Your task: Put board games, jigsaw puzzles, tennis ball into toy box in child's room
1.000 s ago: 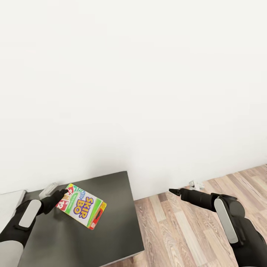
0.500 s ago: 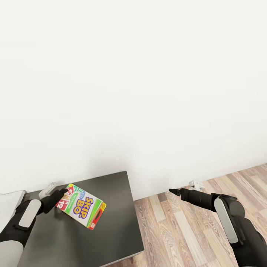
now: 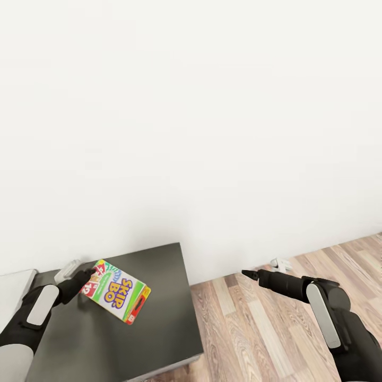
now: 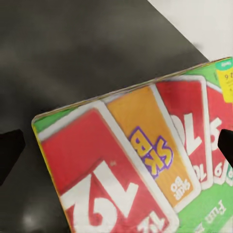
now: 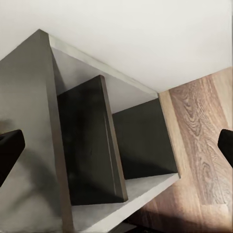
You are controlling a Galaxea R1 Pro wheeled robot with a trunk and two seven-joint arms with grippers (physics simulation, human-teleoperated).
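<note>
Here the left end effector [image 3: 91,276] covers the Skip-Bo box's [image 3: 116,292] corner.

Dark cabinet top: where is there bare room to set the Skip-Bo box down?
The dark cabinet top is bare between the Skip-Bo box, lying under the open left gripper, and its right and front edges. It is tighter at the back left corner, by the wall.
</note>
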